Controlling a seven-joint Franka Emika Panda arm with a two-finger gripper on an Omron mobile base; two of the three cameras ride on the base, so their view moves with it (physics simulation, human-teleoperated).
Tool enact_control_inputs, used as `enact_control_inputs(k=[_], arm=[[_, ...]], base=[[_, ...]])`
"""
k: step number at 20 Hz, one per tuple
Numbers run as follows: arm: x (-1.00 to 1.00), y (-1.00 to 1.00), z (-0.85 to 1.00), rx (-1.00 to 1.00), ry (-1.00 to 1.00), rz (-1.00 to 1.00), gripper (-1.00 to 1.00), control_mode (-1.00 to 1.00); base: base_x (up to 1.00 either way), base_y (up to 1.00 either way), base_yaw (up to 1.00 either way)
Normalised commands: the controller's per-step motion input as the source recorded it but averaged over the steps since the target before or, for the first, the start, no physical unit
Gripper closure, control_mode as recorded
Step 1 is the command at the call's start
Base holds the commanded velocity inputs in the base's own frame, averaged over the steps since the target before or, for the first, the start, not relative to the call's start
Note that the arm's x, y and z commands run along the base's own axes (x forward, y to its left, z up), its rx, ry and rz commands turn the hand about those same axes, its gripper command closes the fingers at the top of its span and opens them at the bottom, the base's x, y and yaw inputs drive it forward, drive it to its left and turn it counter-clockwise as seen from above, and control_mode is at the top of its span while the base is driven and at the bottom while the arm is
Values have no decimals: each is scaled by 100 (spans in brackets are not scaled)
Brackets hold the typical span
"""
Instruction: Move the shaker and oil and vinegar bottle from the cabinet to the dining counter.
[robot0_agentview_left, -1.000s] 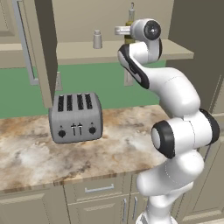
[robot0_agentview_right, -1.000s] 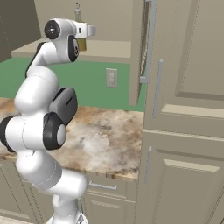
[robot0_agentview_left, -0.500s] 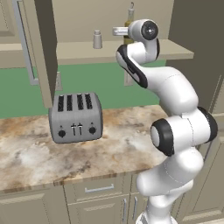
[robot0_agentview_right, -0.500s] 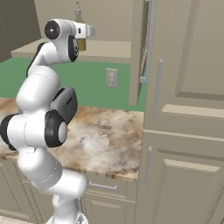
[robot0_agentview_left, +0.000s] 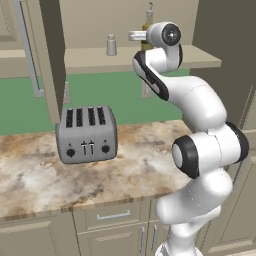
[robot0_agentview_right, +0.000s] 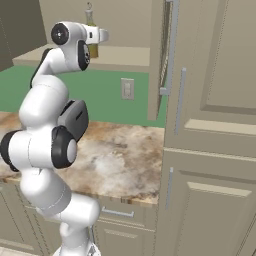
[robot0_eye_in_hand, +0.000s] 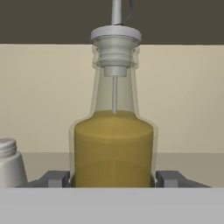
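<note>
Gripper (robot0_eye_in_hand: 113, 178) closes on the oil and vinegar bottle (robot0_eye_in_hand: 113, 144), its two dark fingers (robot0_eye_in_hand: 54, 178) pressed flat against the left and right sides of the bottle's lower body in the hand view, with no gap showing on either side. That bottle stands upright on the plain beige shelf (robot0_agentview_left: 80, 57) inside the open cabinet (robot0_agentview_left: 50, 60), its yellow-olive liquid reaching up to the shoulder, a clear narrow neck above it and a pale ribbed stopper with a thin spout on top. Seen from the left base view, the bottle (robot0_agentview_left: 147, 30) sits just behind the arm's white wrist, which reaches up to shelf height, and the bottle's neck and parts of its body show past the hand. From the right base view the bottle (robot0_agentview_right: 90, 27) rises just behind the wrist too, above the shelf (robot0_agentview_right: 125, 55). To the left of the bottle on the same shelf stands the shaker (robot0_agentview_left: 111, 45), upright and apart from the bottle; in the hand view its ridged cap (robot0_eye_in_hand: 8, 162) shows at the lower left edge. Below the bottle's shelf, on the marbled surface (robot0_agentview_left: 130, 160) in front of a green backsplash, sits a grey four-slot toaster (robot0_agentview_left: 87, 134), well down and to the left of the bottle.
</note>
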Motion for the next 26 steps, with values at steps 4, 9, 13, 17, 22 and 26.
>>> enact_control_inputs(k=[4, 9, 13, 17, 22, 26], arm=[[-20, 0, -1, 0, -1, 0, 100, -100], [-20, 0, 0, 0, 0, 0, 100, -100], [-13, 0, -2, 0, 0, 0, 100, -100], [-1, 1, 0, 0, 1, 0, 100, -100], [-23, 0, -4, 3, -3, 4, 100, -100], [-50, 0, 0, 2, -3, 13, 100, -100]], base=[[0, 0, 0], [0, 0, 0], [0, 0, 0], [0, 0, 0], [0, 0, 0], [0, 0, 0]])
